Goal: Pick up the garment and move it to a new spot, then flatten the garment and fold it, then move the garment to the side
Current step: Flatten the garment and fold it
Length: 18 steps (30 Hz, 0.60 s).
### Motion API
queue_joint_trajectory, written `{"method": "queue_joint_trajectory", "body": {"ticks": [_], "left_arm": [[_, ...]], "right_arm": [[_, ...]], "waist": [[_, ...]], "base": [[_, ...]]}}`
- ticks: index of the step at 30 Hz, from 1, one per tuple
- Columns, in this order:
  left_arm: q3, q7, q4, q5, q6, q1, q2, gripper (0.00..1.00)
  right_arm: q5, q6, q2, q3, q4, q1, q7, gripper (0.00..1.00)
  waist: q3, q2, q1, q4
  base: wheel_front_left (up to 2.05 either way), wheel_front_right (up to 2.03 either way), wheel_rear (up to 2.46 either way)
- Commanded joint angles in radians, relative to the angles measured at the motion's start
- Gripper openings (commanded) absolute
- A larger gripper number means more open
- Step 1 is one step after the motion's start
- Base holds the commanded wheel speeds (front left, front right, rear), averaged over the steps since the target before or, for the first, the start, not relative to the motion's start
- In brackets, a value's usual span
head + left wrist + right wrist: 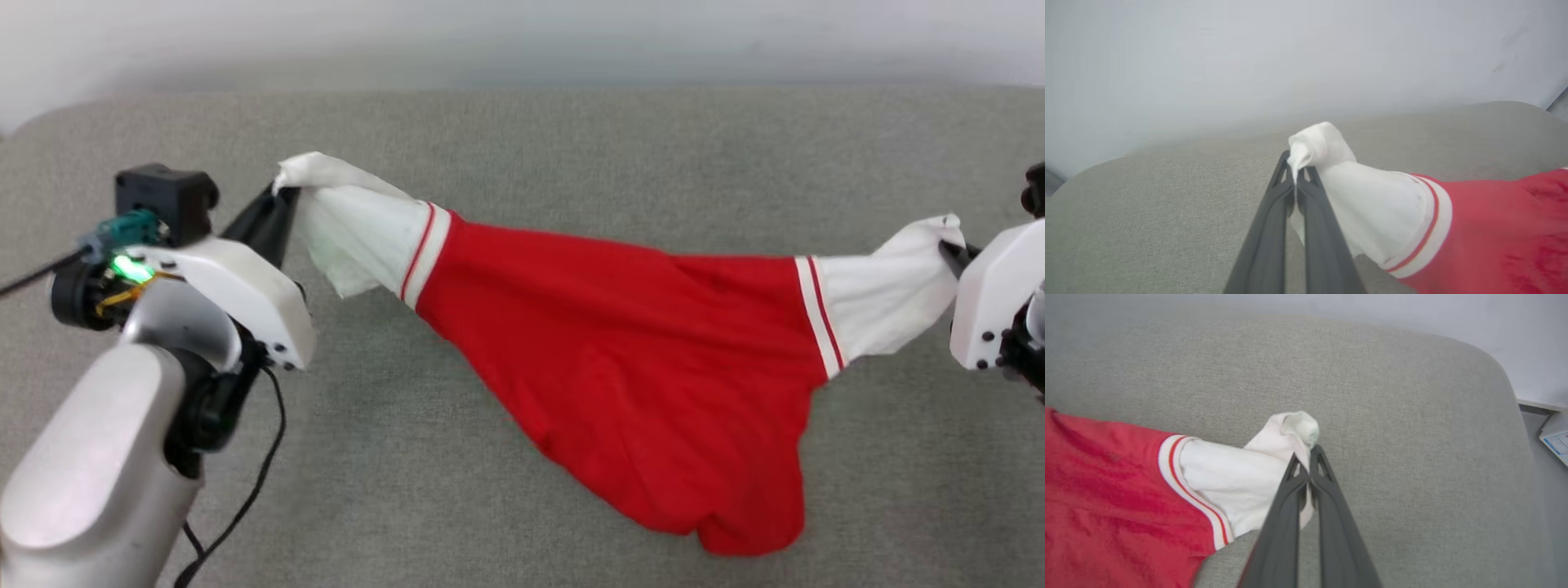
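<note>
Garment (637,351), head view: strung above the grey surface (522,147), with its long axis running from the left end effector (282,200) to the right end effector (951,249), one white sleeve at each. The red body sags toward the surface's near edge; whether it touches cannot be told. Neither arm is nearer, as each has one end.

Left wrist view: left end effector (1295,171) pressed together, pinching the sleeve tip above the surface.

Right wrist view: right end effector (1306,465) likewise pinching the opposite sleeve.

Judgement: laying it flat on the surface calls for both ends lowered together, axis taut.
</note>
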Motion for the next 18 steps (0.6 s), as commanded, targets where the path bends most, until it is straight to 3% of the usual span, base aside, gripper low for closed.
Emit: {"method": "queue_joint_trajectory", "body": {"ticks": [1,10,18], "left_arm": [[0.012,0.001,0.02,-0.004,0.0,-0.02,0.013,0.0],[0.03,-0.007,0.228,0.004,-0.042,-0.235,-0.001,0.0],[0.035,-0.09,0.439,0.053,-0.07,-0.484,-0.029,0.0]], "right_arm": [[-0.009,-0.001,0.004,0.005,0.012,-0.029,-0.009,0.0],[-0.018,-0.001,0.011,0.052,0.101,-0.193,-0.064,0.0],[-0.029,-0.001,0.008,0.098,0.205,-0.403,-0.139,0.0]], "waist": [[-0.047,0.0,0.0,-0.023],[-0.103,0.0,0.0,-0.049],[-0.06,0.0,0.0,-0.07]], "base": [[0.0,0.0,0.0],[0.0,0.0,0.0],[0.0,0.0,0.0]]}}
